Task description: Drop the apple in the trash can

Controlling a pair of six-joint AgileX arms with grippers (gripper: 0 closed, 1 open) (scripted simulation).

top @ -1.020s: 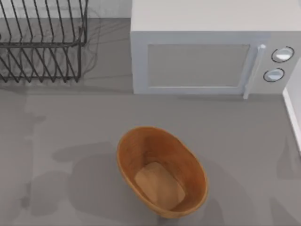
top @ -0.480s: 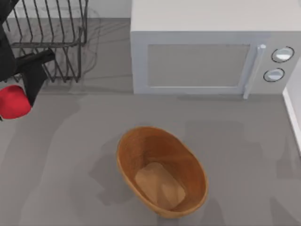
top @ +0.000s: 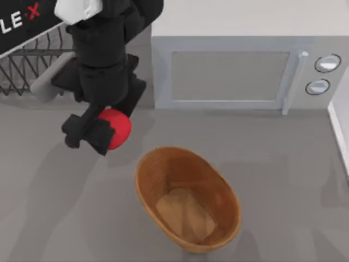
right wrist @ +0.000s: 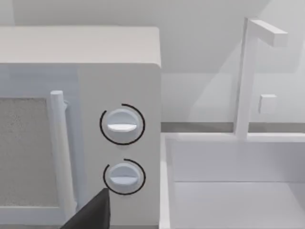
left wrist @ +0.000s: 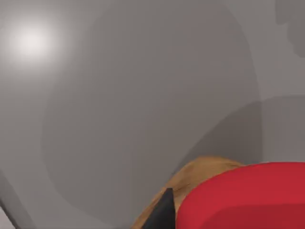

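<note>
Grey table (top: 283,164), left gripper (top: 98,128) above it, seemingly clamped on red apple (top: 115,126), just left of orange-brown trash can (top: 218,183); right fingers' state undeterminable.

Flat, even rendered light, moderately bright in the top view. Soft-edged grey shadows of the arms spread over the table (top: 283,164), darkest left of the trash can (top: 188,199) and under the left arm. Rack (top: 32,71) casts thin line shadows. Left wrist view: round white glare spot on the table at one corner, broad overlapping soft shadows, apple (left wrist: 248,198) big and soft-edged up close. Right wrist view bright, pale, low contrast; microwave (right wrist: 81,124) shades its own side.
</note>
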